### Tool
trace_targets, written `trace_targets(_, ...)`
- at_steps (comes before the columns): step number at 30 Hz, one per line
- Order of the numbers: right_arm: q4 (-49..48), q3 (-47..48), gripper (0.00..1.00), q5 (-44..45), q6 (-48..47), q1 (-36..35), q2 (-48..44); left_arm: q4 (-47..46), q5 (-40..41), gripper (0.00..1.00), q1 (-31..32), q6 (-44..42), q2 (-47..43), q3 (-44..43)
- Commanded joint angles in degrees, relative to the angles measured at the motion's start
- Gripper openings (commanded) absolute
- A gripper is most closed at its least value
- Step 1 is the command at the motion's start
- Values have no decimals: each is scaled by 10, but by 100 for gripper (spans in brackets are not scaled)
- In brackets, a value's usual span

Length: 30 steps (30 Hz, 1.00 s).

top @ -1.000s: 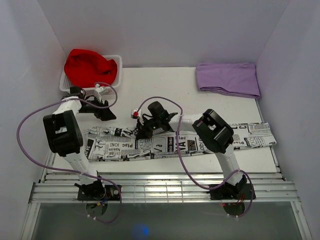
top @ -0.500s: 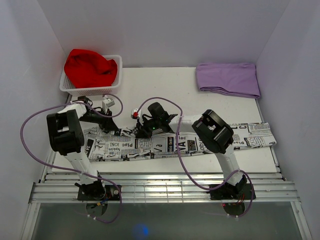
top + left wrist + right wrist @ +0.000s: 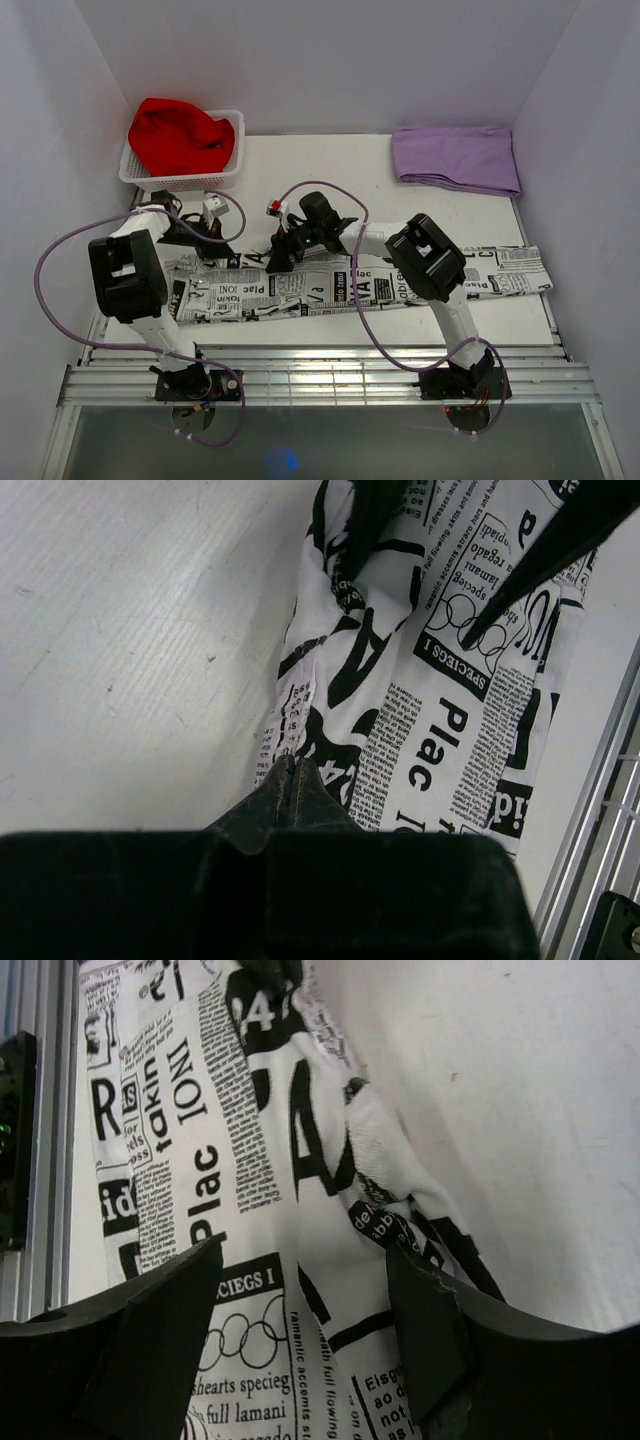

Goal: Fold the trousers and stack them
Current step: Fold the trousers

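As trousers (image 3: 350, 285) lie flat, red cloth (image 3: 180, 135) fills basket (image 3: 180, 181).

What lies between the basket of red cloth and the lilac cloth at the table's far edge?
Nothing: bare white table, seen in the top external view.

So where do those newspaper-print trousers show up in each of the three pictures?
Top external: the trousers lie as a long strip across the middle.
Left wrist: upper right of frame.
Right wrist: left and centre.
Shared landmark: the printed word Plac.

The trousers (image 3: 510, 270) lie across the table's (image 3: 320, 170) near side (basket (image 3: 180, 181) behind left, folded cloth (image 3: 455, 157) behind right).
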<state>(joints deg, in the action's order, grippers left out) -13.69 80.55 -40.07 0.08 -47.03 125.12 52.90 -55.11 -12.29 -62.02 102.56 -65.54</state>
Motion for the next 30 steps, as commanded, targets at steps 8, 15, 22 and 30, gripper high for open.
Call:
trace_targets(8,-99,72,77,-61,250,45,72,-21,-33,0,1,-41,-80,34)
trace_targets(15,-146,98,76,-90,341,35,115,-44,-32,0,1,-25,-85,34)
trace_targets(22,-227,67,68,-134,431,26,116,-66,-37,0,2,-6,-83,32)
trace_targets(30,-299,122,52,-136,501,28,151,-69,-24,0,4,-9,-85,45)
